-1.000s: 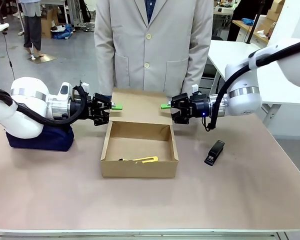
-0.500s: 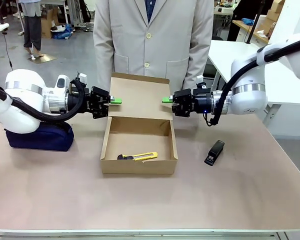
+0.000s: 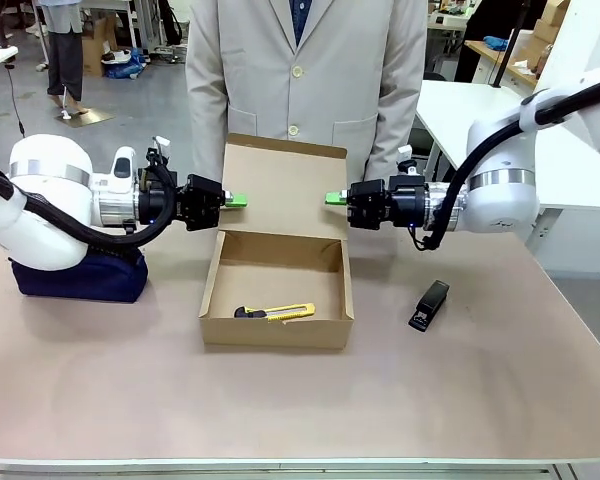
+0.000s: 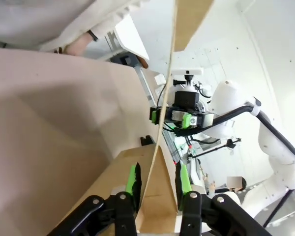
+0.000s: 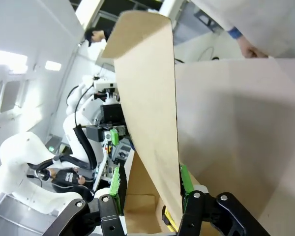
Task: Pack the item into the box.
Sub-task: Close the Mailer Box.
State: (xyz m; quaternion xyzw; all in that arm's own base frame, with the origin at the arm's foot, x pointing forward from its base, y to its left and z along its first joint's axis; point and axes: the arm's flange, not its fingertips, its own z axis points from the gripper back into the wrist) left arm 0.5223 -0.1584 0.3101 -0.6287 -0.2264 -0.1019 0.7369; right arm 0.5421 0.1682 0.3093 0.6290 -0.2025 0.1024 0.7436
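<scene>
The brown cardboard box [image 3: 275, 335] sits open at the table's middle. The item, a yellow utility knife [image 3: 276, 313] with black parts, lies flat inside it near the front wall. The box's hinged lid [image 3: 285, 185] stands nearly upright at the back. My left gripper [image 3: 232, 201] is shut on the lid's left edge and my right gripper [image 3: 332, 198] on its right edge. In the left wrist view the lid [image 4: 156, 206] runs edge-on through the left gripper [image 4: 157, 179]. In the right wrist view the lid [image 5: 152, 123] passes through the right gripper [image 5: 150, 182].
A black stapler [image 3: 429, 305] lies right of the box. A navy pouch [image 3: 80, 275] sits at the left under my left arm. A person in a beige coat [image 3: 305, 80] stands just behind the lid. The table's near half is bare.
Both grippers have risen a little with the lid, which has swung from leaning back to nearly upright. The knife shows more fully in the box.
</scene>
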